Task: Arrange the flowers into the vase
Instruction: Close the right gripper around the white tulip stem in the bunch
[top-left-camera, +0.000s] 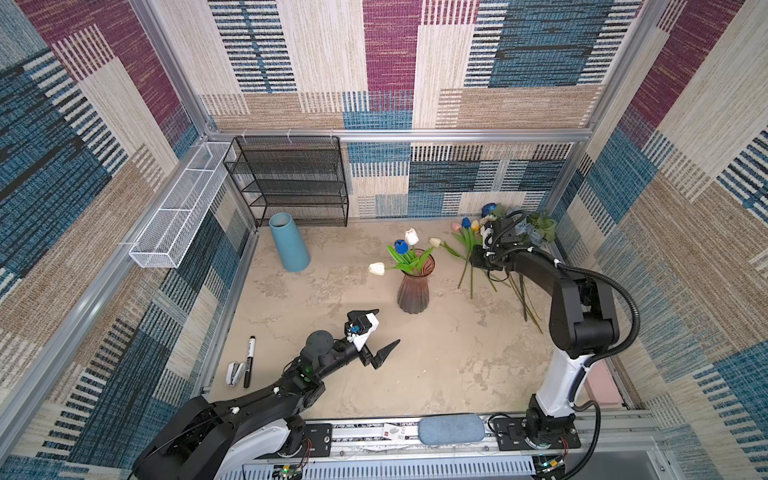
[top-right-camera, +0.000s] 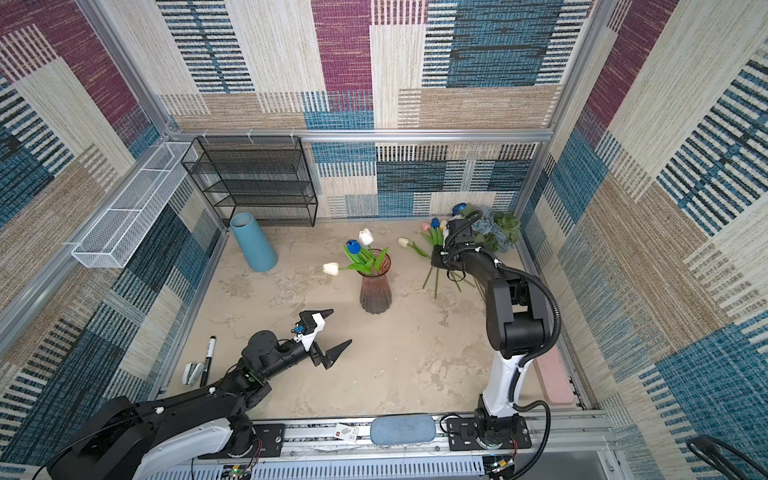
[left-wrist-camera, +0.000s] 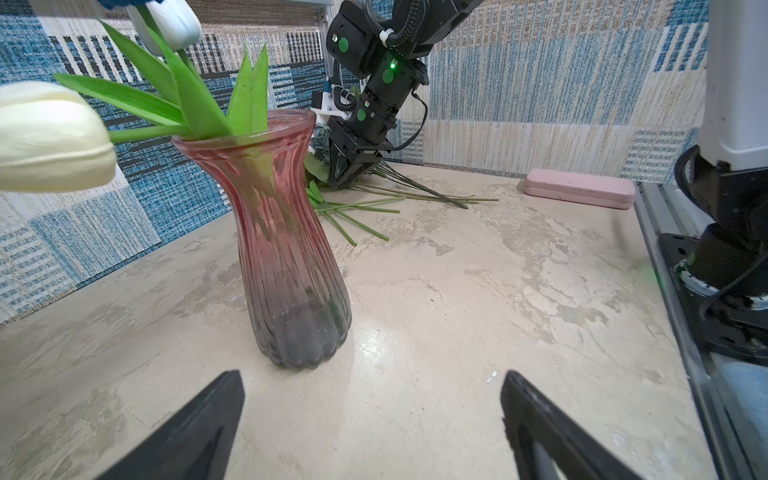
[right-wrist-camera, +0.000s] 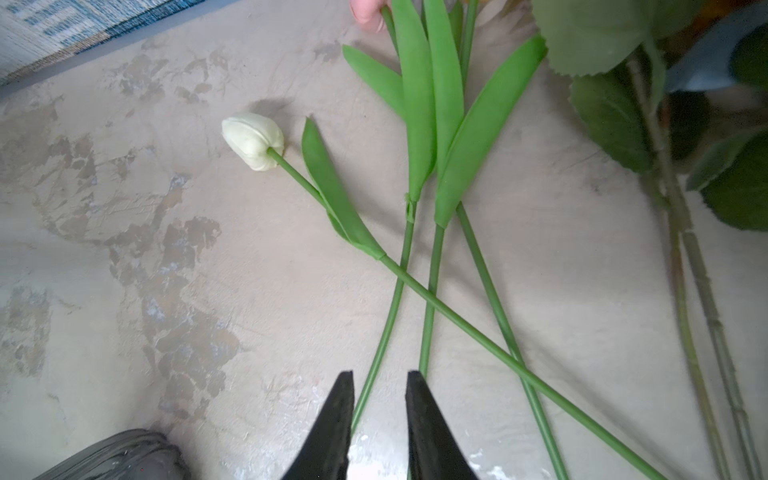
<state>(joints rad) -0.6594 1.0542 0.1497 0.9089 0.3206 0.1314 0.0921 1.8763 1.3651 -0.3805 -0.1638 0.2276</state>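
The ribbed pink-to-grey glass vase (top-left-camera: 412, 291) (top-right-camera: 375, 286) (left-wrist-camera: 286, 249) stands mid-table, holding two white tulips (top-left-camera: 377, 268) and a blue one (top-left-camera: 400, 246). More flowers (top-left-camera: 490, 232) lie heaped at the back right, stems fanning forward. A loose white tulip (right-wrist-camera: 252, 140) lies across other stems. My right gripper (right-wrist-camera: 381, 372) hangs low over those stems with its jaws a little apart; one thin green stem (right-wrist-camera: 386, 332) runs into the gap beside one finger, not pinched. My left gripper (top-left-camera: 388, 325) (left-wrist-camera: 370, 374) is wide open in front of the vase, holding nothing.
A blue cone vase (top-left-camera: 289, 243) stands at the back left before a black mesh shelf (top-left-camera: 291, 178); a white wire basket (top-left-camera: 178, 208) hangs on the left wall. A marker (top-left-camera: 250, 361) and stapler (top-left-camera: 235, 374) lie front left. A pink case (left-wrist-camera: 579, 193) sits by the right wall.
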